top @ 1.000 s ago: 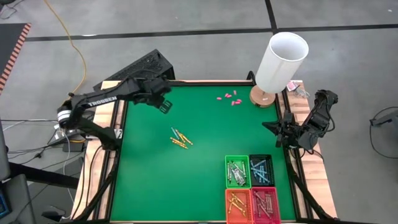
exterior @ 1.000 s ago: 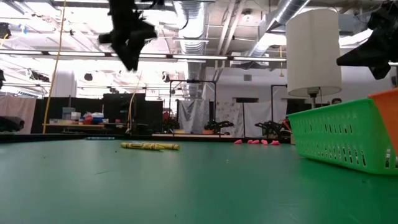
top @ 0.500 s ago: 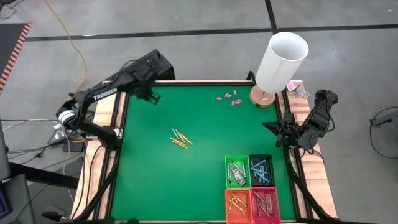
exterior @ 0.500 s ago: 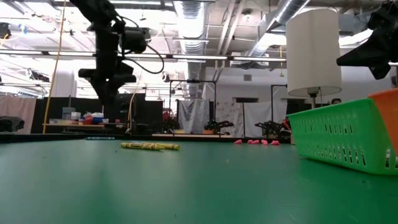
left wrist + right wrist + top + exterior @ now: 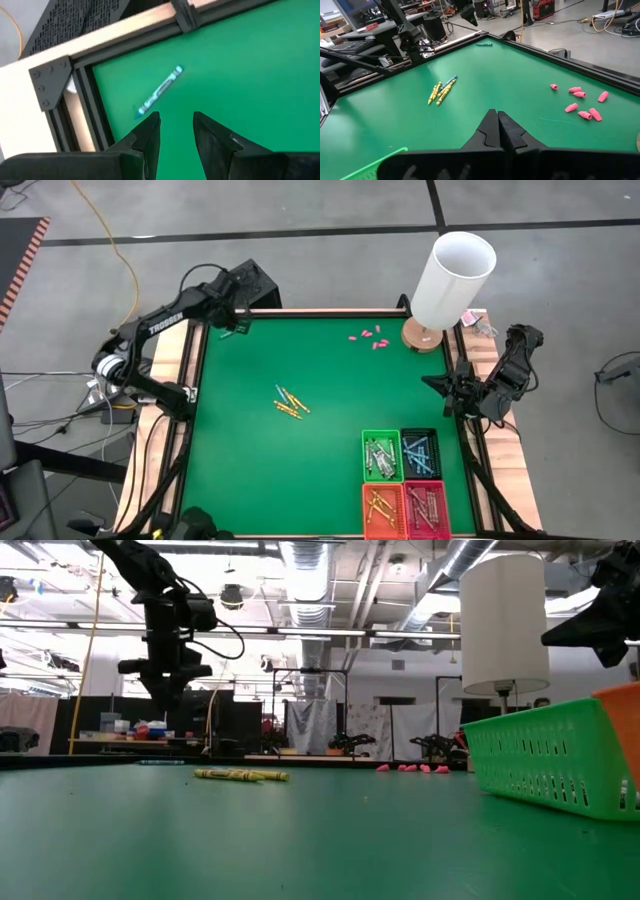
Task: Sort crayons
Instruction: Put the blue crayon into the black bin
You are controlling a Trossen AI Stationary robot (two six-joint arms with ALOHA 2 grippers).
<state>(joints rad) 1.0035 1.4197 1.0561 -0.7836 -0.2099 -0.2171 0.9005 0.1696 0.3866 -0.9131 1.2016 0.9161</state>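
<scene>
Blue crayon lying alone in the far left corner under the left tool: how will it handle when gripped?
The blue crayon looks like a thin, paper-wrapped round stick, so probably light and stiff, and apt to roll if nudged sideways. The left tool stands part open above it; it lies flat on the mat near the frame, probably leaving little finger clearance.

My fingers matt black plastic. Bench covered in matt green felt-like cloth, framed in pale wood and black metal rail. Blue crayon paper-wrapped. Baskets perforated plastic.
</scene>
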